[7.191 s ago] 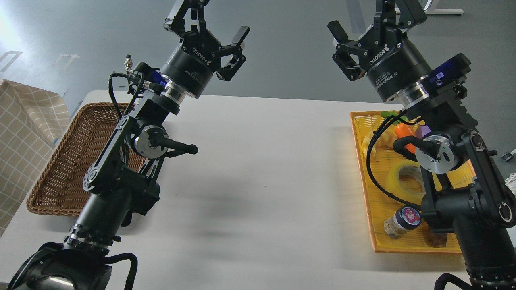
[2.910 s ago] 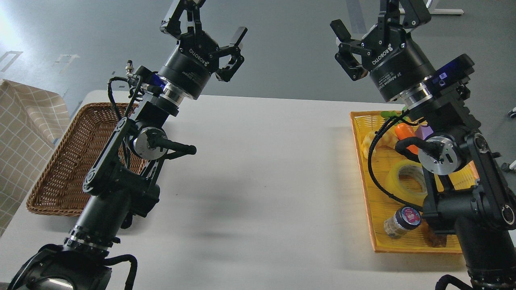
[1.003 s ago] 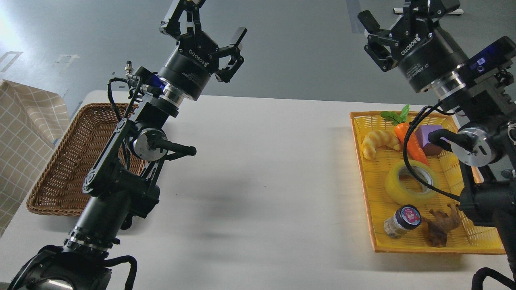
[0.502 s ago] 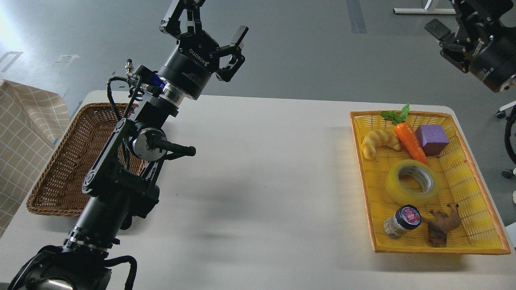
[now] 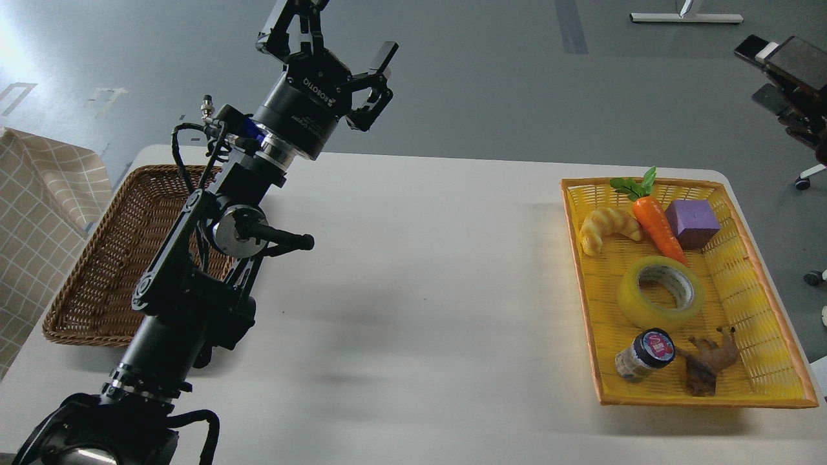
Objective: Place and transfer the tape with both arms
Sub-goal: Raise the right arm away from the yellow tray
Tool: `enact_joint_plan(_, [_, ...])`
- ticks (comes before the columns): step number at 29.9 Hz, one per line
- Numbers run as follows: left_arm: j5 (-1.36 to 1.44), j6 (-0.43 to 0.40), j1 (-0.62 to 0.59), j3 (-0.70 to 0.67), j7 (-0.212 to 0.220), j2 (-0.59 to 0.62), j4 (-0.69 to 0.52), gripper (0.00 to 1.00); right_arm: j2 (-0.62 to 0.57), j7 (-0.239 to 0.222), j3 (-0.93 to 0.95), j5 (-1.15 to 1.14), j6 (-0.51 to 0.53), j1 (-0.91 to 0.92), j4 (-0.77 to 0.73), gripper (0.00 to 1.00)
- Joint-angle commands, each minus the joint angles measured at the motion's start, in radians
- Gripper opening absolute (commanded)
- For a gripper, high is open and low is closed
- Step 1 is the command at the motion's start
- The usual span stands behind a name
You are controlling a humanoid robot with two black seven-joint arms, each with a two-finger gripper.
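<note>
The tape (image 5: 660, 292), a translucent yellow roll with a grey-white core, lies flat in the middle of the yellow tray (image 5: 646, 183) at the table's right side. My left gripper (image 5: 333, 37) is open and empty, raised high above the table's far left part, far from the tape. My right gripper (image 5: 762, 74) shows only at the right edge, high and beyond the tray's far right corner. Its two fingers stand apart and nothing is between them.
The tray also holds a croissant (image 5: 607, 227), a toy carrot (image 5: 656, 223), a purple cube (image 5: 691, 223), a dark-lidded jar (image 5: 643, 356) and a brown toy animal (image 5: 707, 361). A brown wicker basket (image 5: 110, 258) stands at the table's left edge beside a checkered cloth (image 5: 32, 226).
</note>
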Motion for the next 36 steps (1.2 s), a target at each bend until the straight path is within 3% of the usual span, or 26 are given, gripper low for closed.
enact_joint_plan(1, [0.0,0.0,0.0,-0.001,0.0,0.0,0.0,0.98,-0.04,0.088,-0.001,-0.016,0.001,-0.041,-0.003,1.0])
enact_joint_plan(4, [0.001,0.002,0.0,-0.001,0.0,0.003,0.0,0.98,-0.053,0.217,0.004,-0.013,0.017,-0.046,-0.009,1.0])
enact_joint_plan(7, [0.001,0.003,0.0,0.001,0.0,0.005,0.0,0.98,-0.073,0.262,0.01,-0.007,0.053,-0.046,-0.017,1.0])
enact_joint_plan(11, [0.001,0.006,0.0,0.001,0.0,0.005,0.0,0.98,-0.074,0.271,0.039,0.003,0.144,-0.048,-0.038,1.0])
enact_joint_plan(27, [0.001,0.011,0.009,0.001,0.0,0.0,0.0,0.98,-0.106,0.265,0.114,-0.025,0.165,-0.075,-0.103,1.0])
enact_joint_plan(36, [0.007,0.013,0.011,0.002,0.002,0.0,0.0,0.98,-0.149,0.263,0.093,-0.393,0.165,-0.11,-0.103,1.0])
